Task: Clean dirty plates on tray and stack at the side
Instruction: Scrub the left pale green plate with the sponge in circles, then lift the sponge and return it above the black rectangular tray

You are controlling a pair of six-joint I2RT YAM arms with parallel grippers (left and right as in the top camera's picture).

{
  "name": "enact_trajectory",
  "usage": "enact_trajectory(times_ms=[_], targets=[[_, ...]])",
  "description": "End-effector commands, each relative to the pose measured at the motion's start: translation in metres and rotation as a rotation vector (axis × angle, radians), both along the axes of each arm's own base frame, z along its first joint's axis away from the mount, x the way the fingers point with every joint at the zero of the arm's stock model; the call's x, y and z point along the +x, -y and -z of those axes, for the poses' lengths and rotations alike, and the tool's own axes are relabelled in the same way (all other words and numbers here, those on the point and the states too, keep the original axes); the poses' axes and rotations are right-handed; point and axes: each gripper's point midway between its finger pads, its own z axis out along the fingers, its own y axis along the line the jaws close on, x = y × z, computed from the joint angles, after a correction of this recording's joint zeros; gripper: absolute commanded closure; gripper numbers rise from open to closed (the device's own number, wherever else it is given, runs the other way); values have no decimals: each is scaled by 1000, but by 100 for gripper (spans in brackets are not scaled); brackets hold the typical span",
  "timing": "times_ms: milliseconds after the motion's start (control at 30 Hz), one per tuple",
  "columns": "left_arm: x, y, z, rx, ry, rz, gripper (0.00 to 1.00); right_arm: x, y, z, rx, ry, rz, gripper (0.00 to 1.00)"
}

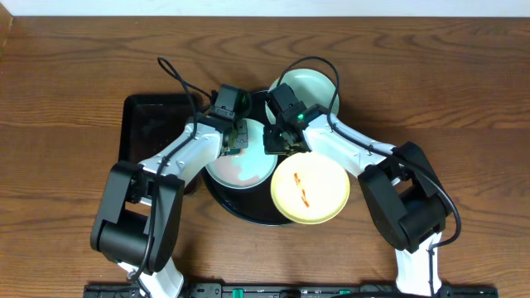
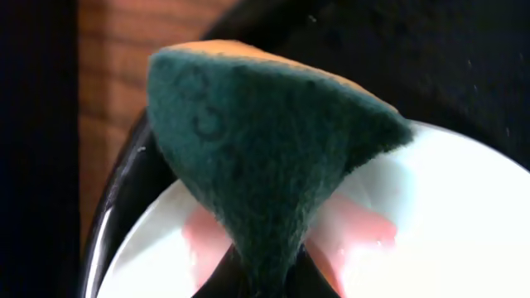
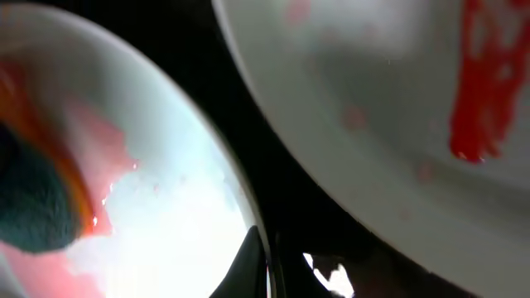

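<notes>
On the round black tray (image 1: 248,211) lies a mint-green plate (image 1: 244,170) smeared with pink. My left gripper (image 1: 234,142) is shut on a green and orange sponge (image 2: 265,149), which rests on this plate (image 2: 447,223). From the other side, my right gripper (image 1: 278,142) is shut on the same plate's rim (image 3: 248,207), with the jaws pinching the edge. A pale yellow plate (image 1: 310,189) with thin red smears overlaps the tray's right edge. In the right wrist view this yellow plate (image 3: 373,108) sits just beyond the gripper (image 3: 269,265). A second mint-green plate (image 1: 313,89) lies at the back.
A rectangular black tray (image 1: 153,128) sits left of the round one, partly under my left arm. Bare wood tabletop (image 1: 464,108) stretches to the right and the far left. Both grippers reach over the round tray.
</notes>
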Motion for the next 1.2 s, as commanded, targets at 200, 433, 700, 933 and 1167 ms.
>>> enact_trajectory(times_ms=[200,433,700,933,1167], targets=[[-50,38,18,-226,-248,253,93,-8,6,22,-56,-35,3,99],[-2,14,-41,-265,-74,176,92,-11,8,23,-64,-44,2,99],[21,-47,-133,-328,143,-82,93,-12,0,17,-39,-26,-98,99],[8,-67,-159,-331,179,-133,93,9,2,-52,-49,137,-118,99],[4,-75,-147,-285,153,-161,92,23,37,-125,-206,368,-77,99]])
